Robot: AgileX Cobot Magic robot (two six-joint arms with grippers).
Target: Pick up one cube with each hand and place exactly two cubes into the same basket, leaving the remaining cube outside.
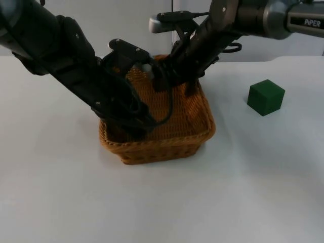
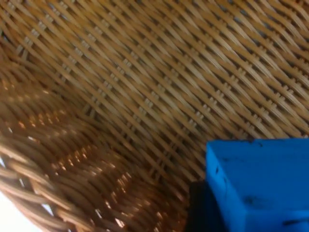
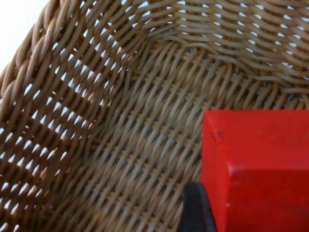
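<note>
In left tool, blue cube.

A white table takes up most of the top view, its surface plain, matte and unmarked, with soft grey shading across its middle. Its far edge runs straight across the picture and meets a grey wall, which stands upright behind it, pale and evenly lit. A small patch of the same white top shows in the left wrist view and in the right wrist view
</note>
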